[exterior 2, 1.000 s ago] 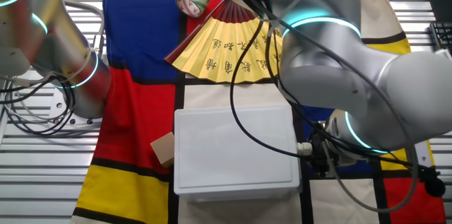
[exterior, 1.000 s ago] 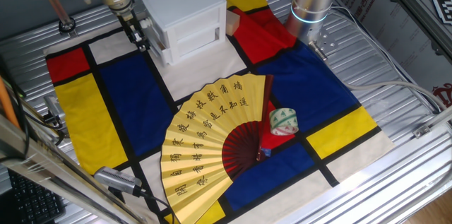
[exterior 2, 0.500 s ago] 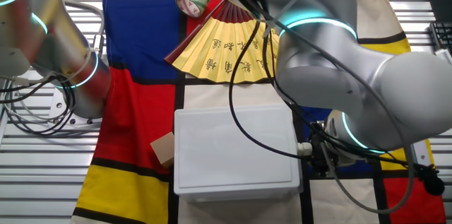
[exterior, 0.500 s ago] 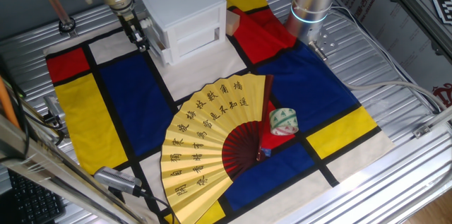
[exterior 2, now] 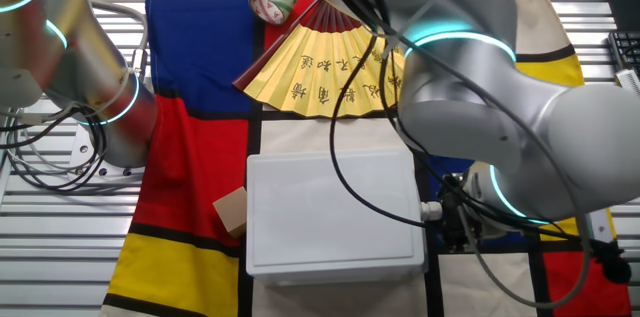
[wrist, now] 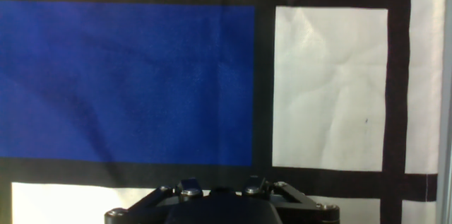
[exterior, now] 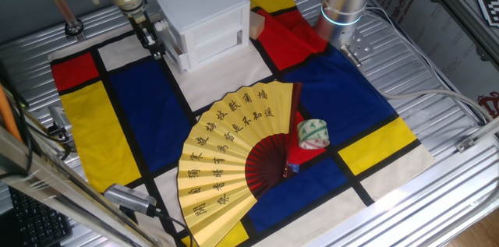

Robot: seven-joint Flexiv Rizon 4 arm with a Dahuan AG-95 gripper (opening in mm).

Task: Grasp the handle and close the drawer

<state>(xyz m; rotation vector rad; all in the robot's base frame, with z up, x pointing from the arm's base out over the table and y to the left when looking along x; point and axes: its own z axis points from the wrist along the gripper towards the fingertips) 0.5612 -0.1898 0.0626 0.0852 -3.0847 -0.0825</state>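
The small white cabinet (exterior: 204, 15) stands at the far side of the checked cloth; the other fixed view shows its top (exterior 2: 330, 212) from above. A drawer sticks out a little from the cabinet's left side. The handle is too small to make out. My gripper (exterior: 155, 47) hangs low against the cabinet's left side, and shows at the cabinet's right edge in the other fixed view (exterior 2: 452, 227). Its fingers are dark and small, so I cannot tell whether they are open. The hand view shows only the gripper's body (wrist: 219, 208) over blue and white cloth.
A yellow folding fan (exterior: 234, 153) lies open mid-cloth, with a green-and-white tape roll (exterior: 313, 133) beside it. A small brown block (exterior 2: 232, 210) sits by the cabinet. A second arm's base (exterior: 343, 5) stands at the far right, and cables run along the metal table.
The arm's upper links shift slightly in the other fixed view. The gripper, cabinet and drawers stay where they were.
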